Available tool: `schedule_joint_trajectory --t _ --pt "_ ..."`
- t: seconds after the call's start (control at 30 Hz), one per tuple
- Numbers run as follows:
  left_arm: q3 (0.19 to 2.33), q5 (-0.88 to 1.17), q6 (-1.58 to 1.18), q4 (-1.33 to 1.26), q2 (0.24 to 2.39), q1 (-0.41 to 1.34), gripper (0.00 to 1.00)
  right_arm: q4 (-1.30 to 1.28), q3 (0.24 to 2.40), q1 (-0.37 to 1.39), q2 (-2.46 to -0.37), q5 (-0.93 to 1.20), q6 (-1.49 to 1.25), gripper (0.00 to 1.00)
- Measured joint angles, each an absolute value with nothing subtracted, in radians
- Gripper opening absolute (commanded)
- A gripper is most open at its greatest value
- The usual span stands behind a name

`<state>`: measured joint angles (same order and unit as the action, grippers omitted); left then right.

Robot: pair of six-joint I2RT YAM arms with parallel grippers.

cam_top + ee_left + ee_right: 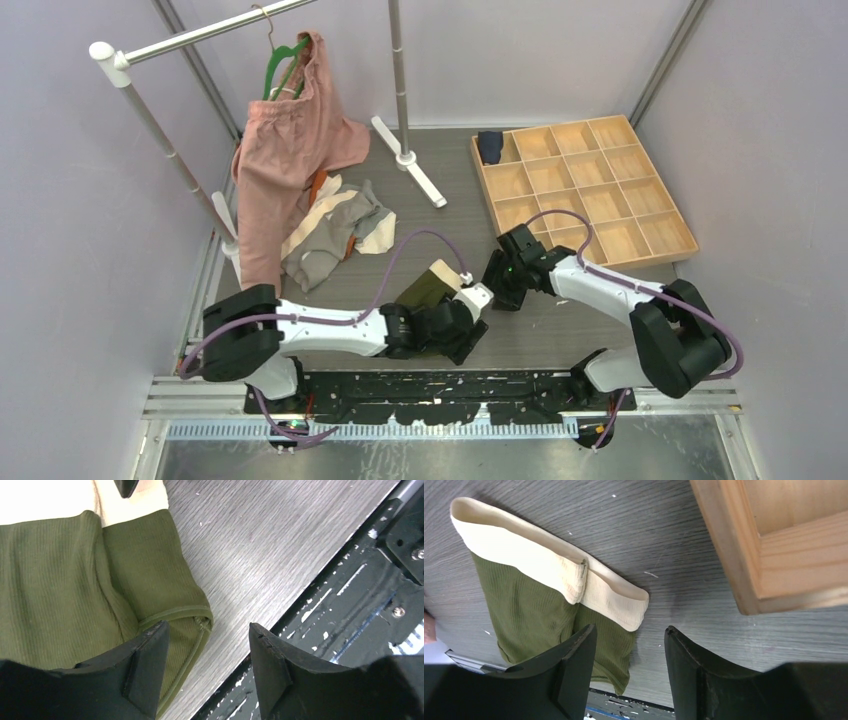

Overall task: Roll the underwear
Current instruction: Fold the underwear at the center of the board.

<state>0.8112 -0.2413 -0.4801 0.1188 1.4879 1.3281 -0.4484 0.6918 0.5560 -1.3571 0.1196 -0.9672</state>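
Note:
An olive green underwear (425,288) with a cream waistband (524,555) lies folded lengthwise on the table near its front edge. My left gripper (209,630) stands open at the leg hem (175,615), one finger above the fabric and the other over the table's edge. My right gripper (630,632) is open too, hovering at the waistband end with green fabric between its fingers. In the top view the left gripper (455,335) covers the hem end and the right gripper (503,285) sits just right of the waistband.
A wooden compartment tray (690,245) stands at the right, with a rolled navy piece (490,147) in its far-left compartment. A pile of more underwear (335,232) lies at the left under a hanging pink garment (290,150). The black front rail (360,605) borders the table.

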Motion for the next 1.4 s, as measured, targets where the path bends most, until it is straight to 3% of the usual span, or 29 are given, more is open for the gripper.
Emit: schedule_joint_trajectory --t 0.2,0.5,0.73,0.93,1.1,1.4 --pt "0.871 -0.282 -0.478 0.122 1.601 1.367 0.6 -0.416 0.682 0.546 -1.396 0.146 -0.965 0.57" --pt "0.886 -0.341 -0.482 0.159 1.66 1.404 0.47 -0.387 0.673 0.534 -1.423 0.169 -0.958 0.49" --pt "0.927 -0.394 -0.497 0.182 1.709 1.408 0.24 -0.352 0.672 0.528 -1.453 0.195 -0.949 0.29" --pt "0.928 -0.433 -0.516 0.203 1.709 1.408 0.08 -0.336 0.656 0.528 -1.454 0.19 -0.944 0.01" --pt "0.929 -0.439 -0.521 0.21 1.709 1.408 0.01 -0.337 0.653 0.528 -1.444 0.177 -0.933 0.01" --pt "0.963 -0.397 -0.517 0.221 1.685 1.407 0.01 -0.549 0.689 0.528 -1.322 0.091 -0.844 0.01"
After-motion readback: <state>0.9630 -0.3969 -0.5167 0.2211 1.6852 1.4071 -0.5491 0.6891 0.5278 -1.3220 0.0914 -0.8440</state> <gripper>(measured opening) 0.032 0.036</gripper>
